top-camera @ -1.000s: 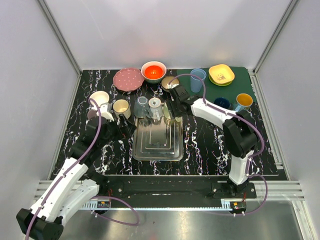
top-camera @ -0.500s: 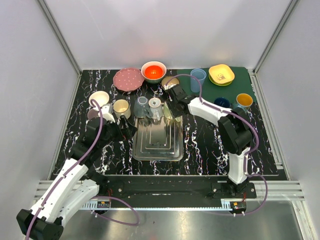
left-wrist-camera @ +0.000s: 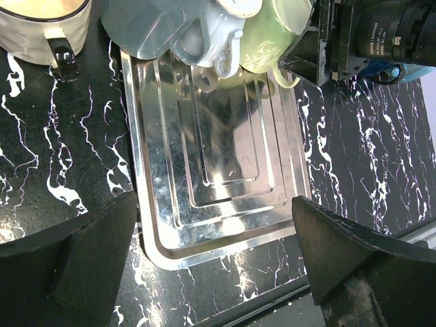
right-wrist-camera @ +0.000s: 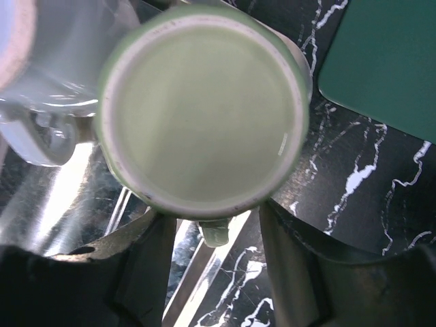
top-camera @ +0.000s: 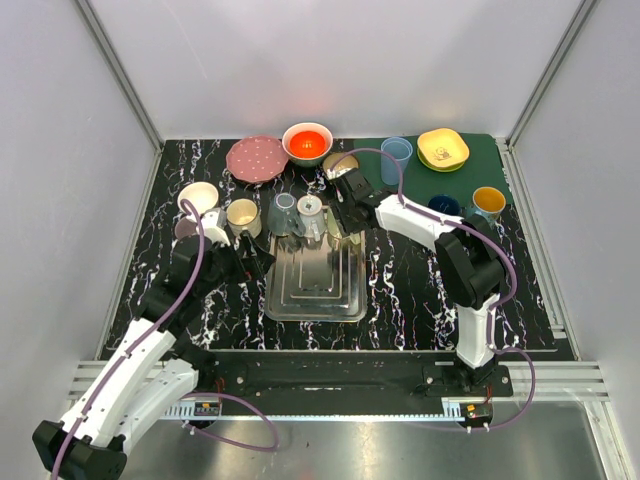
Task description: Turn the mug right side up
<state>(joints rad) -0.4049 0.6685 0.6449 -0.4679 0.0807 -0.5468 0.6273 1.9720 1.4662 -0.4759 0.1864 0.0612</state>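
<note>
The green mug [top-camera: 333,220] is at the far right corner of the metal tray [top-camera: 312,300]. In the right wrist view the green mug [right-wrist-camera: 204,116] faces the camera with its pale round face, its handle [right-wrist-camera: 216,231] pointing down between my fingers. In the left wrist view the green mug [left-wrist-camera: 269,41] leans tilted over the tray's [left-wrist-camera: 225,225] far rim. My right gripper [top-camera: 346,204] [right-wrist-camera: 211,225] straddles the mug's handle, the jaws part open on either side, the tips hidden under the mug. My left gripper [top-camera: 255,258] [left-wrist-camera: 214,266] is open and empty above the tray's near left part.
A pale blue mug [top-camera: 310,212] [left-wrist-camera: 211,34] and a grey tumbler [top-camera: 283,212] [left-wrist-camera: 146,27] crowd beside the green mug. A cream mug [top-camera: 242,213] and white mug [top-camera: 200,198] stand left. A pink plate [top-camera: 257,158], red bowl [top-camera: 307,143], blue cup [top-camera: 396,158] and green mat [top-camera: 475,165] lie behind.
My right gripper has shifted slightly left and back with the green mug. My left gripper has moved a little toward the tray.
</note>
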